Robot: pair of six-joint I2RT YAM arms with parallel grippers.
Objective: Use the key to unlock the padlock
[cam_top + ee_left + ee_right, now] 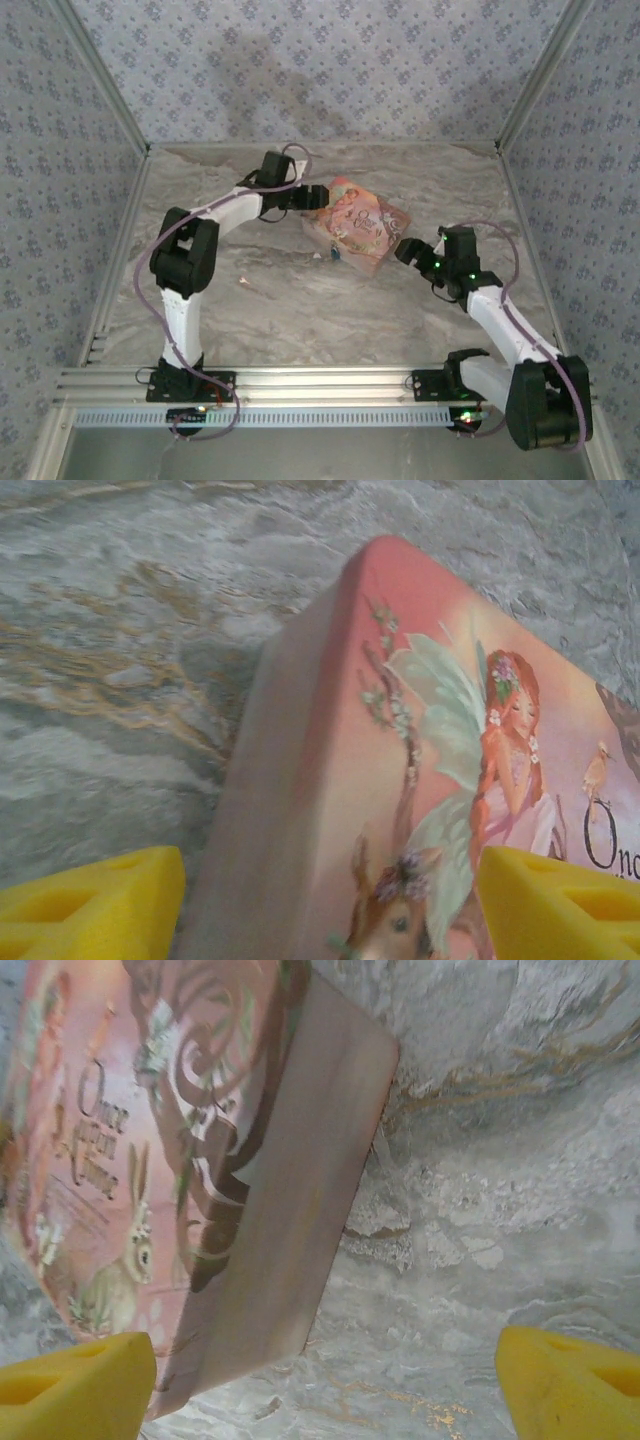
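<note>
Barely legible, padlock [334, 256] a teal speck, pink box [400, 730] edges cropped

A pink box [357, 226] with a fairy picture lies on the marbled table [290, 310]; patterned walls [330, 70] stand around.

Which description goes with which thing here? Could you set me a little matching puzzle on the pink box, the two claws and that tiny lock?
Things:
1. pink box
2. left claw
3. right claw
4. padlock

Descriptions:
A. tiny and teal, hanging on the box's near side
B. open, at the box's right side
C. lying mid-table, printed with a fairy picture
D. open, at the box's far left corner

Pairs: 1-C, 2-D, 3-B, 4-A.
</note>
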